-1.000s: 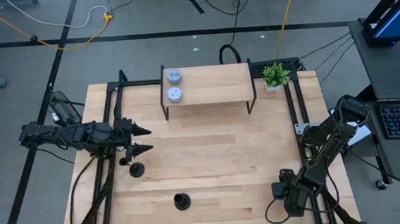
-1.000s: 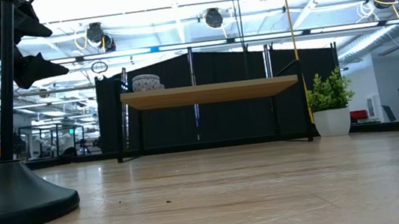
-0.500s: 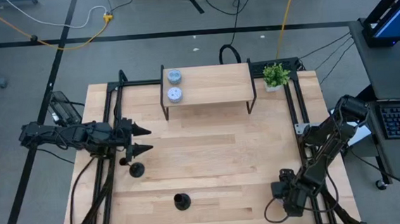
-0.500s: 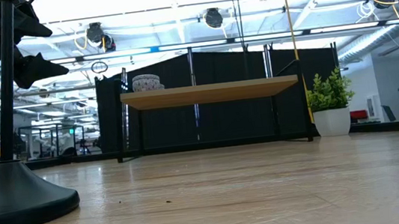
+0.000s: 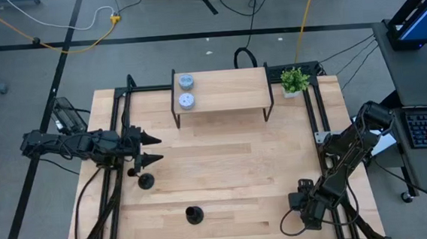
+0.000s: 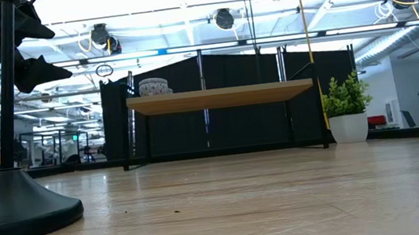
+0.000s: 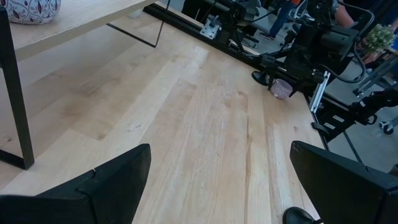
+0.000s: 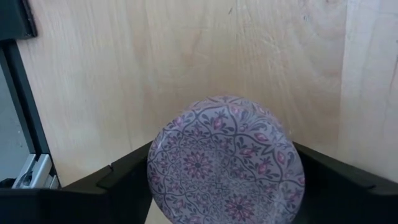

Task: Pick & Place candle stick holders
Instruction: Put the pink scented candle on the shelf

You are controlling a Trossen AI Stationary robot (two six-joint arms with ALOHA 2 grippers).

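Note:
Two matte-black candle stick holders stand on their disc bases on the wooden table: one (image 5: 145, 181) near the left rail, one (image 5: 194, 214) near the front edge, which looms large in the low view (image 6: 14, 205). My left gripper (image 5: 160, 149) hovers open at the left side, just beyond the first holder, and touches nothing. My right gripper (image 5: 307, 203) points down at the near right corner, around a lilac patterned round tin (image 8: 227, 165), which also shows in the left wrist view (image 7: 281, 88). My right gripper comes from above, pointing steeply down, with one finger (image 8: 127, 177) on each side of the lilac tin's round wall (image 8: 155, 168). The lid fills the gap between the fingers and hides where they meet the wall. The tin sits upright on the table.
A low wooden shelf (image 5: 226, 88) on black legs stands at the far middle, with two round tins (image 5: 186, 81) (image 5: 186, 99) on its left end. A small potted plant (image 5: 294, 79) stands at the far right. Black rails (image 5: 323, 127) run along both sides. Bare wood lies in the middle.

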